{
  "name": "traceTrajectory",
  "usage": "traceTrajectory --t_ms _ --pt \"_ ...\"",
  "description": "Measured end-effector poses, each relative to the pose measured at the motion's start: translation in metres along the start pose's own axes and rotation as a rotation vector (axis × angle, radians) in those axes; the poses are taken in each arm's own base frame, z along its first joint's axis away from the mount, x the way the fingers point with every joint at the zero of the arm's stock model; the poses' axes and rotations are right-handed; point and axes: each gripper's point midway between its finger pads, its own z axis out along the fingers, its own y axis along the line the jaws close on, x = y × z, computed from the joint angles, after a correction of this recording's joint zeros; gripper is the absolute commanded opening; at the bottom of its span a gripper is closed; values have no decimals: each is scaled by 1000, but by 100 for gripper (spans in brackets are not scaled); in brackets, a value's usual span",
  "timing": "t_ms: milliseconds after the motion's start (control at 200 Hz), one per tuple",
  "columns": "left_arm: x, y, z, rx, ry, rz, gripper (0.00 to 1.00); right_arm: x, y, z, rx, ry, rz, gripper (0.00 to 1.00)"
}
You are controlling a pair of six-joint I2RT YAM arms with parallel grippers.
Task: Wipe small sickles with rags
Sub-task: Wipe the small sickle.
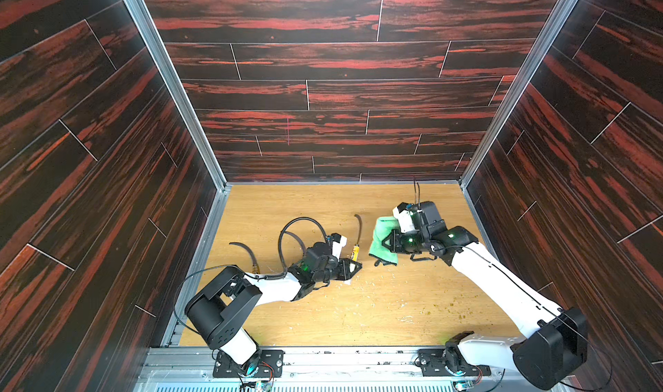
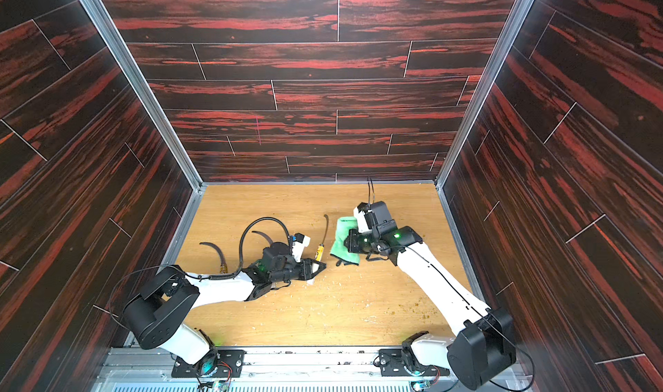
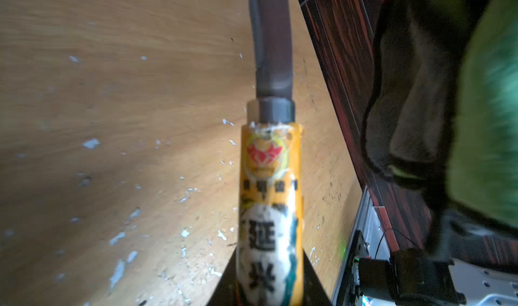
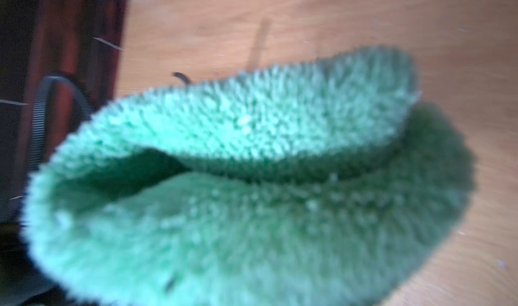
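1. The left gripper [image 1: 354,266] is clamped on the pale wooden handle of a small sickle with a yellow-black label [image 3: 269,195]. Its thin dark curved blade points toward the back wall and seems raised off the light wooden tabletop [image 1: 358,311].
2. The right gripper [image 1: 388,243] looks closed on a light green fluffy rag with dark edging [image 1: 380,236]. The rag shows bunched and folded in the right wrist view [image 4: 252,206], and sits just beside that blade, apparently not touching it.
3. A second sickle [image 1: 247,251] lies by the left arm. A third sickle [image 1: 298,237] is half hidden behind the left gripper, seen through the black ribbed cable loop [image 1: 287,228].
4. Risks, as we judge them:
   - Rag pressure on the blade could lever the handle round in the jaws.
   - The fluffy pile could snag on the edge and pull free.
   - The two wrists are close enough that they could bump.
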Motion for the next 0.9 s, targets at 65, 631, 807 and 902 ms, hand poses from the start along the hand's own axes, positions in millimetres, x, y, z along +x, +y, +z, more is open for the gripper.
traceTrajectory --t_ms 65,631,807,902 --pt "2 -8 3 -1 14 33 0 -3 8 0 -36 1 0 13" --pt "13 -23 -8 -69 41 132 0 3 16 48 -125 120 83 8" --pt "17 -21 -18 -114 54 129 0 -4 13 57 -143 136 103 8" --pt "20 -23 -24 -127 63 128 0 -15 9 61 -150 130 120 7"
